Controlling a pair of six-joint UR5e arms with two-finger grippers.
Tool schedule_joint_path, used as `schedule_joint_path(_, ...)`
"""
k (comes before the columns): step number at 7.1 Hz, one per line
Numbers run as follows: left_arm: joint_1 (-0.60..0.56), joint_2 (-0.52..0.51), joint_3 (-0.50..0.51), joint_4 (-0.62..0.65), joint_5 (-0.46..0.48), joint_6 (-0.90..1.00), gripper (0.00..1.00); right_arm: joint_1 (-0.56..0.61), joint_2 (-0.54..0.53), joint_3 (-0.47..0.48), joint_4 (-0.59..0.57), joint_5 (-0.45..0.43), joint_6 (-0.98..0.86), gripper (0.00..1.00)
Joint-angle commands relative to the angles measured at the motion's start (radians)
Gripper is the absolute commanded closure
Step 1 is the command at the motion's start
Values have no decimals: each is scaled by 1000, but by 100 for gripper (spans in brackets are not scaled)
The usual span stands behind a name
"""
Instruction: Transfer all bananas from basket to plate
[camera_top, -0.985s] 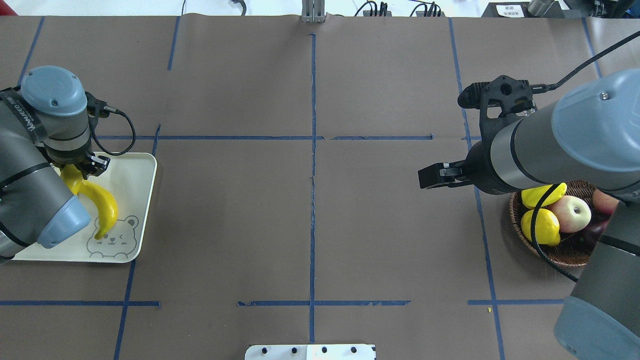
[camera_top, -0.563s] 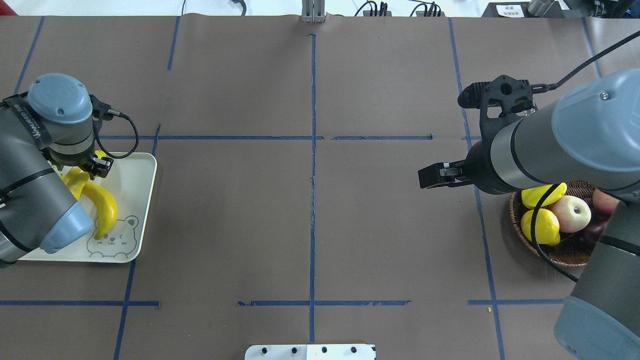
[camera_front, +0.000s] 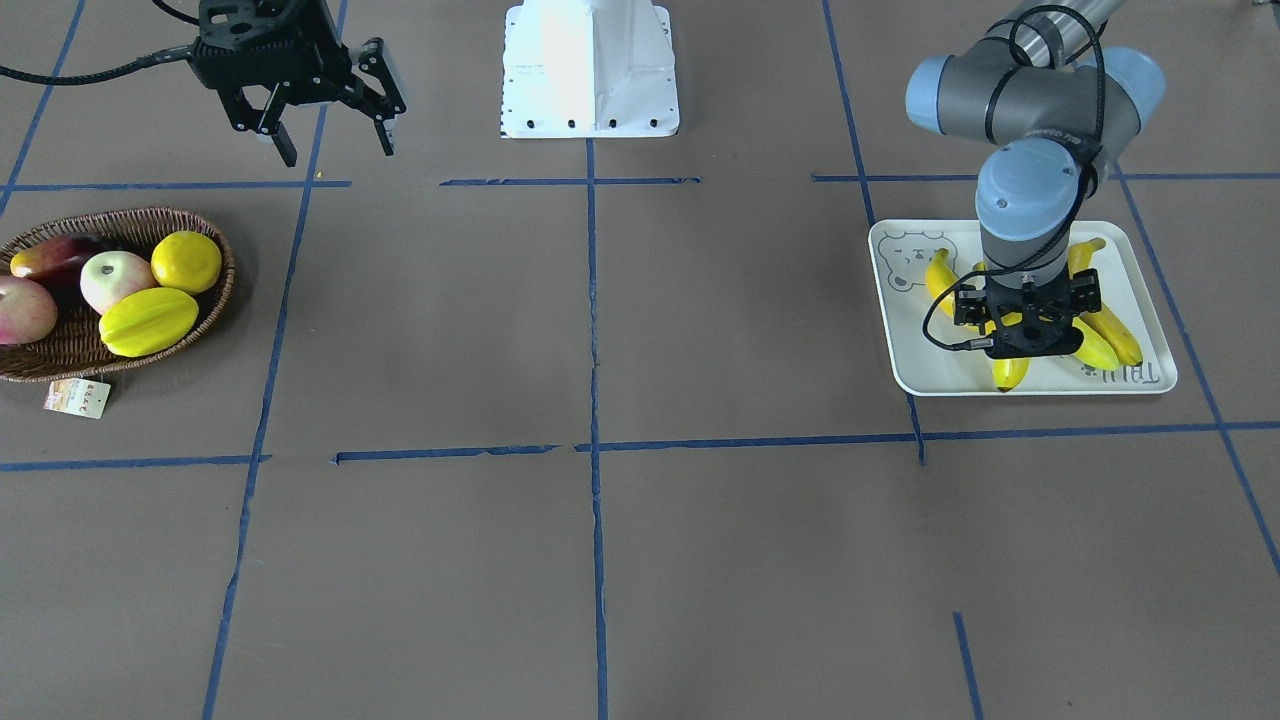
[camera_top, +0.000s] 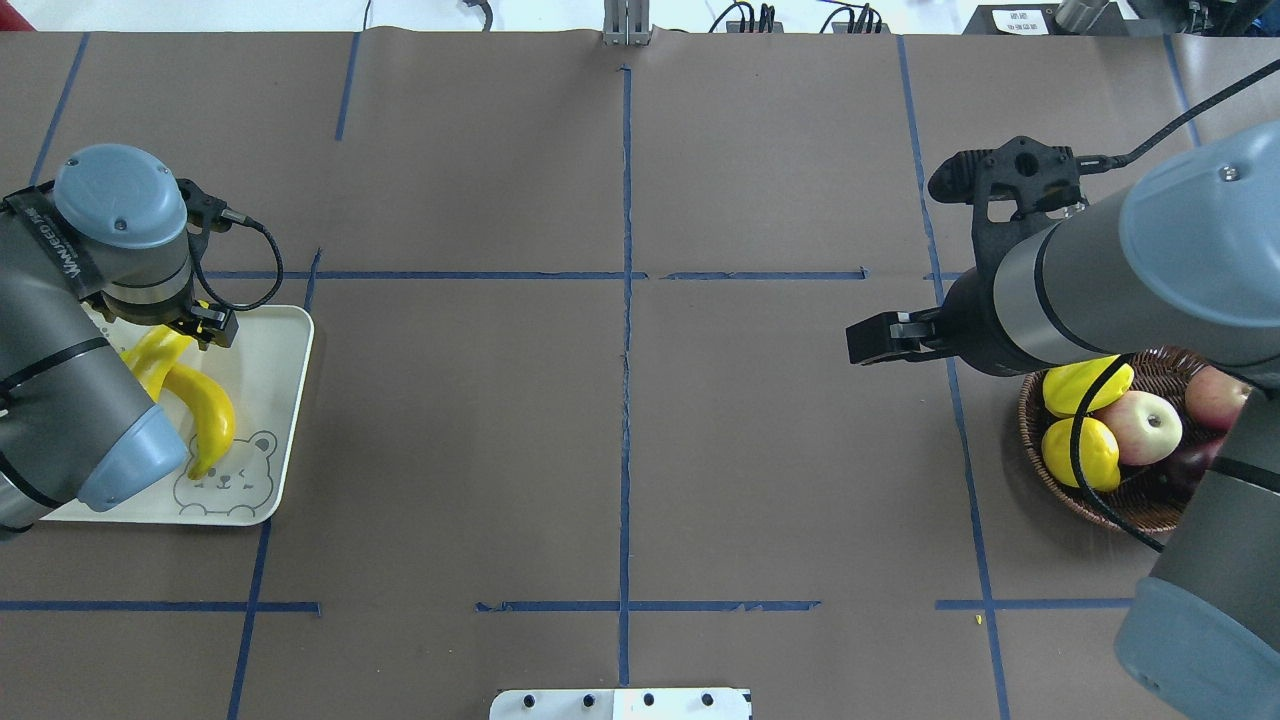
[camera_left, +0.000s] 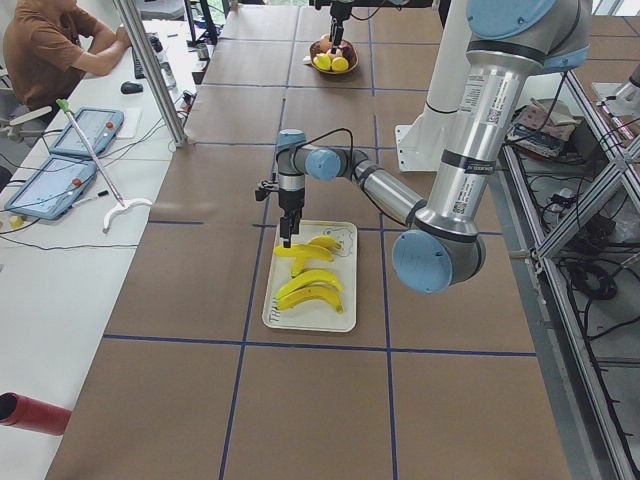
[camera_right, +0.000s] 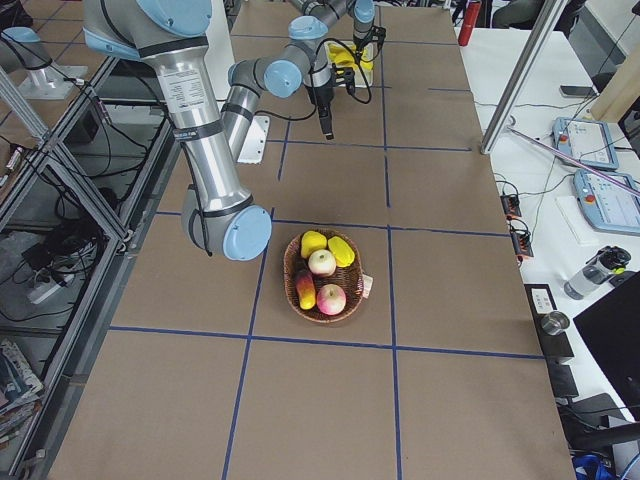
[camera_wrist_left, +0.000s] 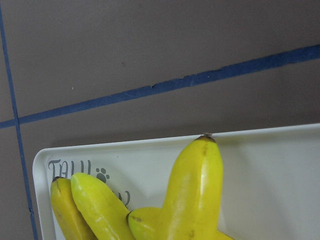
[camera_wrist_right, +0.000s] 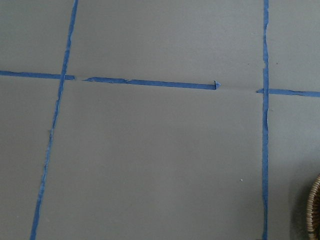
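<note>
A starfruit (camera_front: 148, 321), a lemon (camera_front: 186, 261), a pale apple (camera_front: 113, 280) and a red apple (camera_front: 22, 308) are sitting bunched together. Blue tape lines (camera_front: 591, 300) are crossing the brown surface (camera_front: 760, 560). A person (camera_left: 48, 48) is sitting near two tablets (camera_left: 85, 130).

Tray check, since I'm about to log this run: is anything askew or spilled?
One bright-yellow curved banana lies crooked over its neighbours, its dark tip against the raised rim of the pale rectangular tray. Nothing is spilled.

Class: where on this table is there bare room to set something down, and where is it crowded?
Free: the brown table between the pale rectangular tray and the dark wicker basket. Crowded: the tray, under yellow bananas; the basket, full of fruit.
</note>
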Motion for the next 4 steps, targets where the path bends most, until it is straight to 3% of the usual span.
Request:
schedule_joint_path(1,-107,0,-68,8,-133,102,1,99,-81,-2,-4,18,-180,0)
schedule_joint_path(2,-249,8,-68,8,-268,225,1,189,-124,-26,-2,94,-294,0)
schedule_joint_path(4,-473,61,-39,9,-381,479,1,423,-184,-136,7,307,-574,0)
